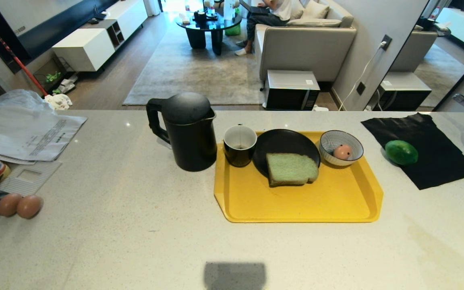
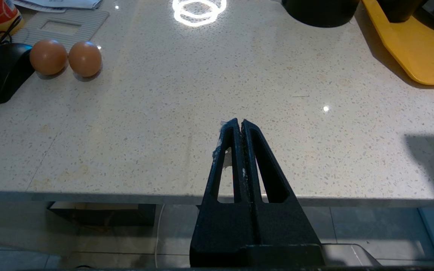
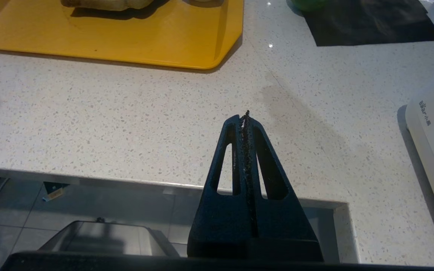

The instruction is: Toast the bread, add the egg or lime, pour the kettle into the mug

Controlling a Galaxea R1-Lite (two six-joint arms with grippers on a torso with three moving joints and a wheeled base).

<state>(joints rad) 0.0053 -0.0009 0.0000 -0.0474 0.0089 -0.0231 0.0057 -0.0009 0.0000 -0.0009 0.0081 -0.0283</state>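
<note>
Both the left gripper [image 2: 239, 122] and right gripper [image 3: 244, 116] hang pinched together and empty over the counter's [image 1: 135, 241] near edge, with bare stone ahead. Bread [image 1: 291, 168] lies on a black plate [image 1: 282, 143] on the yellow tray [image 1: 296, 201], the kettle [image 1: 187, 131] just past its left rim.

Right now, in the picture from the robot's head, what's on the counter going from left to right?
Two brown eggs → kettle → mug → bread → striped bowl holding the egg → lime.

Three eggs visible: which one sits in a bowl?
The pinkish egg in the striped bowl on the yellow tray; the two brown eggs lie bare on the counter.
</note>
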